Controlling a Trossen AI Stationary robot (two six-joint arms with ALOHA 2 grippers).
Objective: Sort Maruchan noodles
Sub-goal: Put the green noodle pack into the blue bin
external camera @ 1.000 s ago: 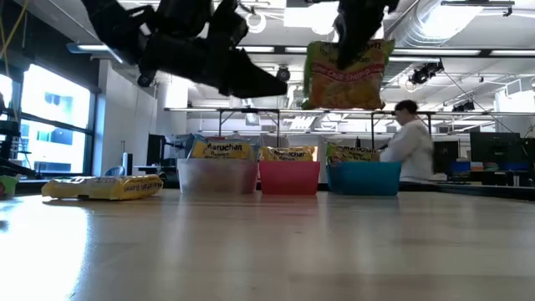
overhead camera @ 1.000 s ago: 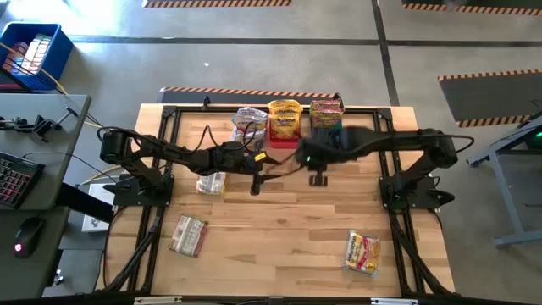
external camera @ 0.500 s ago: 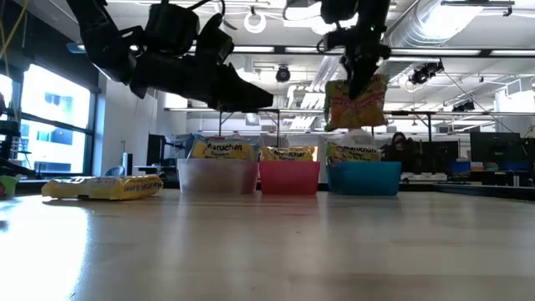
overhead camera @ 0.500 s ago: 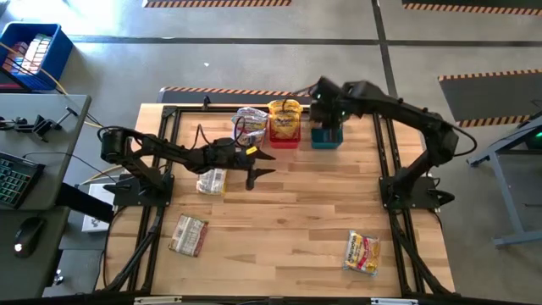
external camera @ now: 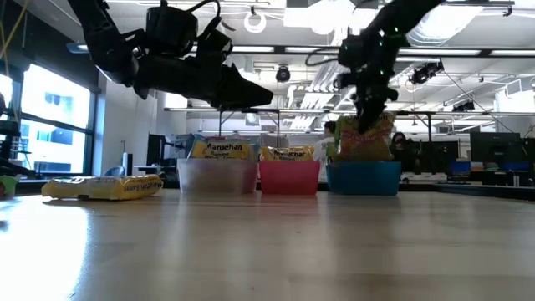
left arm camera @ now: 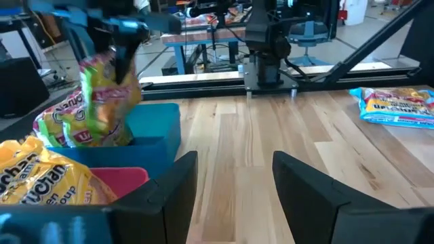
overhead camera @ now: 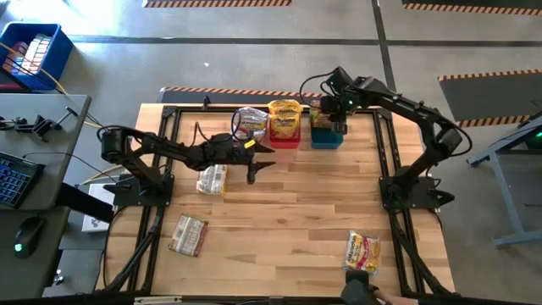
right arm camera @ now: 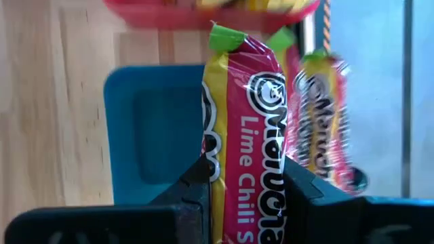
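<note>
Over the teal bin (overhead camera: pixel 328 137) at the table's far edge, my right gripper (right arm camera: pixel 251 196) is shut on a reddish-pink and green Maruchan noodles packet (external camera: pixel 365 139). Other packets stand in the teal bin (right arm camera: pixel 319 115), the red bin (overhead camera: pixel 284 127) and the clear bin (overhead camera: pixel 248 125). My left gripper (left arm camera: pixel 234 183) hangs open and holds nothing, above the table just short of the bins (overhead camera: pixel 257 161). Loose packets lie flat on the table at the left (overhead camera: pixel 211 180), near left (overhead camera: pixel 188 235) and near right (overhead camera: pixel 362 252). My right gripper pinches the packet's two flat faces (right arm camera: pixel 251 173) between its two fingers, at the packet's upper end (external camera: pixel 366 124). The fingers come steeply from above. The packet hangs upright below them, its lower end (left arm camera: pixel 102 135) down at the teal bin's rim beside the packets standing there.
The three bins stand in a row at the far edge, clear, red, teal from left to right. Black frame rails run along the table's sides (overhead camera: pixel 165 169). A person's hand (overhead camera: pixel 360 290) shows at the near edge by the near-right packet. Bare wood lies mid-table.
My right gripper has carried the packet from above mid-table toward the far edge and down over the teal bin, staying shut; the packet still hangs upright, now with its lower end at the bin. My left gripper has drifted slightly toward the far edge, still open.
</note>
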